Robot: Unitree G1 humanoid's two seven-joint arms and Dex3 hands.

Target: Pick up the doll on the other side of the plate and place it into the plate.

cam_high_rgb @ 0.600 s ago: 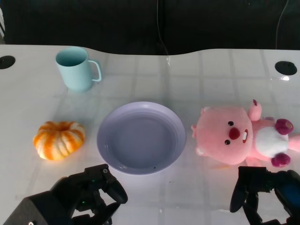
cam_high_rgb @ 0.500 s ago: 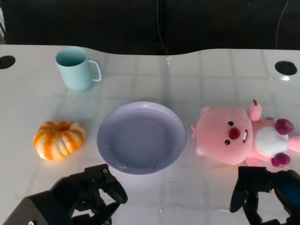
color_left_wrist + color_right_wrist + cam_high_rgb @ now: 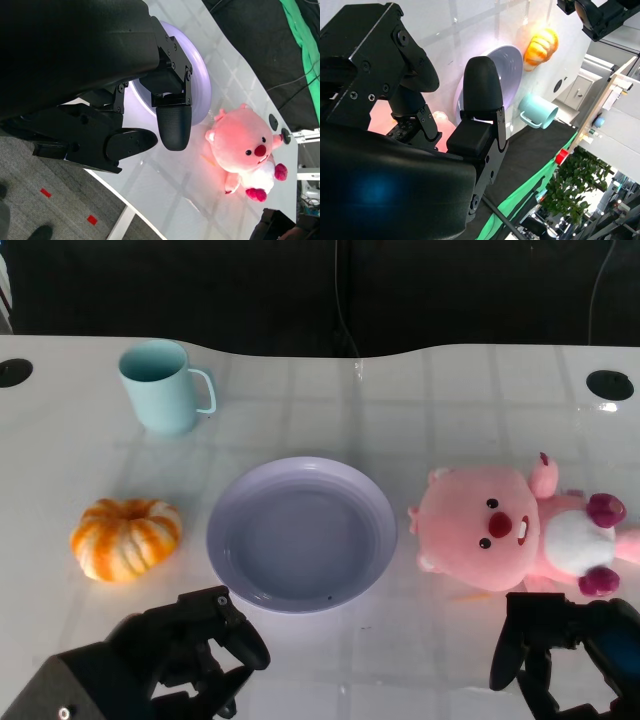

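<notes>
**Pink doll lies beside the plate, both robot hands empty**

Pink and plush, the doll (image 3: 520, 532) lies on its back on the white worktop (image 3: 420, 400), at 3 o'clock from the lavender plate (image 3: 302, 534) and just beside its rim without touching it. We see nothing in the plate. At 9 o'clock from the plate sits an orange pumpkin (image 3: 126, 537), and at about 11 o'clock, well apart, stands a light blue mug (image 3: 163, 386) with its handle turned towards the right.

Our left robot hand (image 3: 205, 645) hovers at 7 o'clock from the plate, near the front edge, fingers (image 3: 172, 122) nearly closed and holding nothing. Our right robot hand (image 3: 560, 655) sits at 6 o'clock from the doll, close to it yet not touching, its fingers (image 3: 481, 92) closed and empty.
</notes>
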